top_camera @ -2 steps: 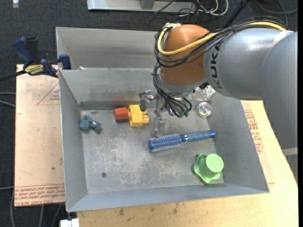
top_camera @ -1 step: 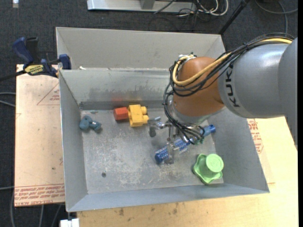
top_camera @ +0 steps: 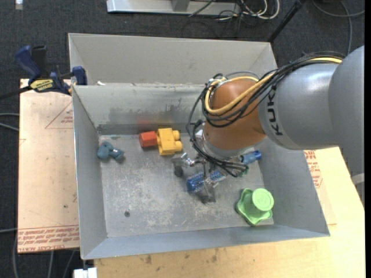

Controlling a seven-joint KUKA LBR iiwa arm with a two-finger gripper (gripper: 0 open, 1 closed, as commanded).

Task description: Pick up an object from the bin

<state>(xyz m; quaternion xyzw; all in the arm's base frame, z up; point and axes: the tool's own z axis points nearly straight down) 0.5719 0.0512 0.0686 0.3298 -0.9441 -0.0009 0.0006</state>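
Over the scuffed floor of a grey metal bin (top_camera: 87,155), a KUKA arm (top_camera: 313,109) reaches in from the right, its wrist under a rounded orange cover (top_camera: 232,117) looped with black and yellow cables. The bin's floor is dull, scratched metal, speckled with marks, and its pale walls slope up and outward on all sides. Around the bin lies a dark carpeted floor (top_camera: 35,16), with a grey metal stand base (top_camera: 162,3) and a tangle of loose cords (top_camera: 255,2) along the top of the view.

The gripper (top_camera: 199,177) hangs low near the middle of the bin floor, right of centre, directly above a small blue plastic piece (top_camera: 196,184). Whether the gripper is released, clenched or grasping that piece cannot be told, since the wrist and its cables cover much of it. The blue piece looks elongated, its long axis running roughly from lower left to upper right across the view; which end is its front cannot be made out.

A second small blue piece (top_camera: 251,156) shows just beyond the orange cover's right edge. A green plastic cap-like piece (top_camera: 255,206) sits near the front right corner, apart from the gripper. A yellow toy block (top_camera: 168,141) and an orange block (top_camera: 148,138) lie touching near the back wall, left of the gripper. A small grey-blue piece (top_camera: 109,152) rests by the left wall.
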